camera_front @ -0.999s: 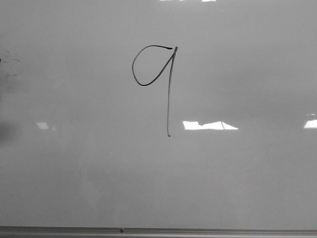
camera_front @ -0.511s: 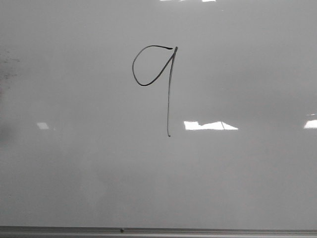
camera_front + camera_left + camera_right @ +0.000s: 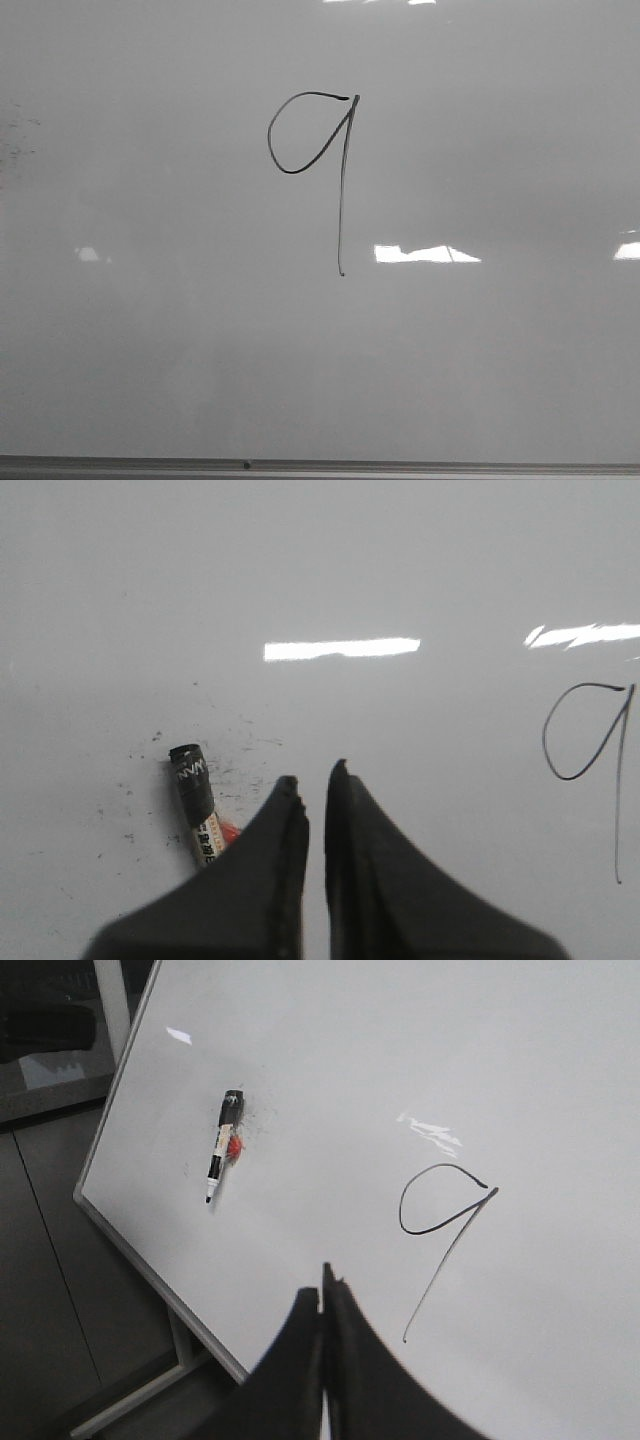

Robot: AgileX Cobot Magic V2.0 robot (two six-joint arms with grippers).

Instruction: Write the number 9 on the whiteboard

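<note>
The number 9 (image 3: 340,200) is drawn in thin black line on the whiteboard (image 3: 480,360), a little above the middle in the front view. It also shows in the left wrist view as the 9 (image 3: 618,780) and in the right wrist view as the 9 (image 3: 445,1255). A black marker (image 3: 192,785) lies flat on the board, beside my left gripper (image 3: 313,772). That gripper's fingers stand a narrow gap apart and hold nothing. My right gripper (image 3: 322,1285) is shut and empty, hanging over the board near the 9's tail. The marker (image 3: 222,1145) lies far from it.
The board's grey metal edge (image 3: 320,466) runs along the bottom of the front view. Dark smudges (image 3: 15,135) mark the board's left side, around the marker. In the right wrist view the board's side edge (image 3: 110,1215) drops off to a dark cabinet (image 3: 40,1290).
A dim shadow at the left edge of the front view has faded away. The 9 has not changed.
</note>
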